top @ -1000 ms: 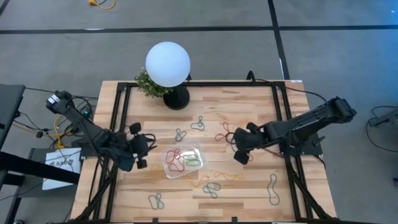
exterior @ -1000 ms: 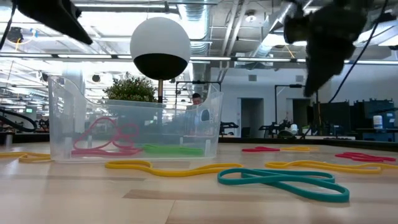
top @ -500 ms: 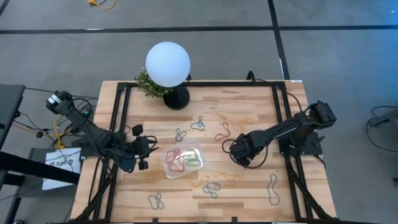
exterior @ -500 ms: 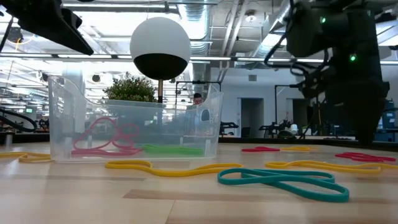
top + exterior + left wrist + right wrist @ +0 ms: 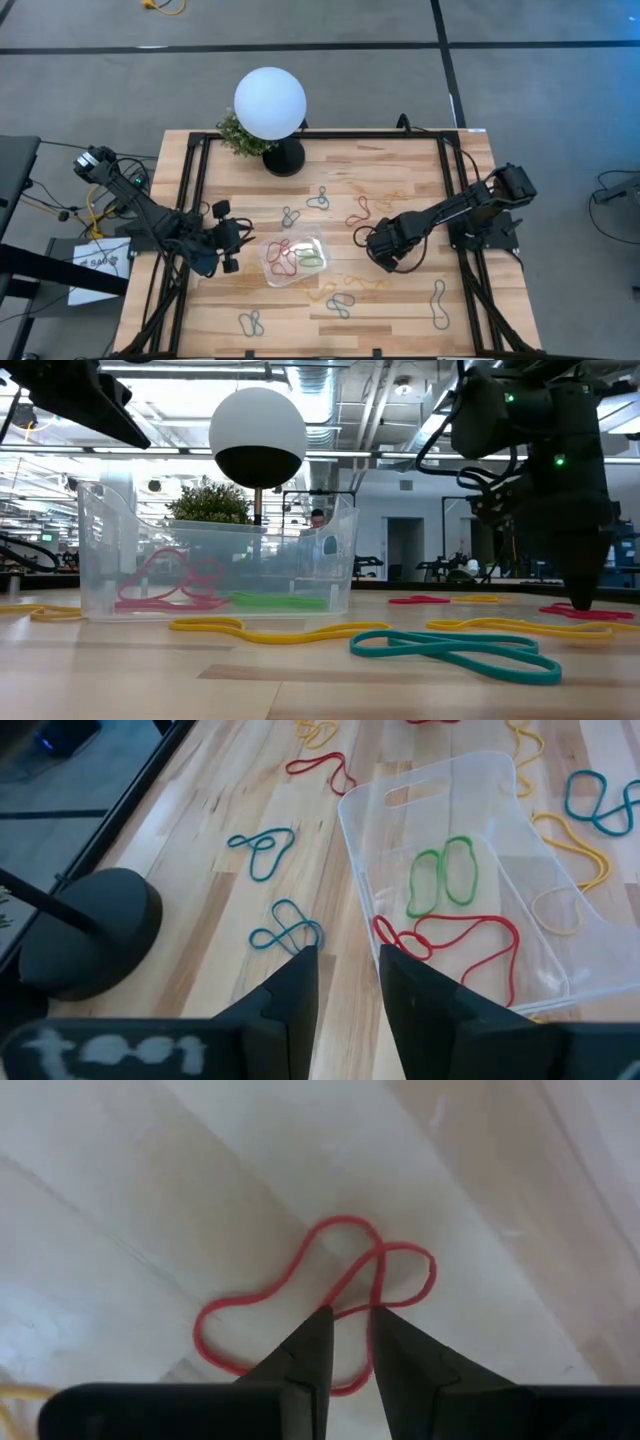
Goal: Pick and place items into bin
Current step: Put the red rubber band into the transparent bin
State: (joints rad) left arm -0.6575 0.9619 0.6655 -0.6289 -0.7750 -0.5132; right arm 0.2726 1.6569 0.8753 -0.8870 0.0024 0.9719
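Observation:
The bin [image 5: 318, 245], a clear tray, sits mid-table and holds red loops [image 5: 460, 935] and a green one [image 5: 440, 880]. Loose loops lie flat around it. A red loop [image 5: 360, 212] lies to the bin's right. My right gripper [image 5: 376, 248] points down over it, narrowly open. Its tips [image 5: 350, 1315] stand astride a strand near the crossing of that loop [image 5: 348, 1220]. In the low view its tip [image 5: 582, 603] reaches down to table level by the loop [image 5: 585, 613]. My left gripper [image 5: 228, 250] hovers open left of the bin, with nothing between its fingers [image 5: 345, 960]. My right gripper comes from above, pointing down, with one finger on each side of a strand of the red loop beside its crossing [image 5: 352, 1302]. The loop lies flat on the table. I cannot tell whether the fingers touch it.
A white globe lamp [image 5: 270, 103] on a black base [image 5: 283, 158] and a small plant [image 5: 238, 135] stand at the far edge. Black rails run along the table's sides. A yellow loop [image 5: 270, 630] and a teal loop [image 5: 455, 650] lie near the front; blue ones [image 5: 320, 198] lie farther back.
My right gripper has come down from well above the table to the red loop, turning to point straight down and rolling at the wrist. The loops and the bin have stayed where they were.

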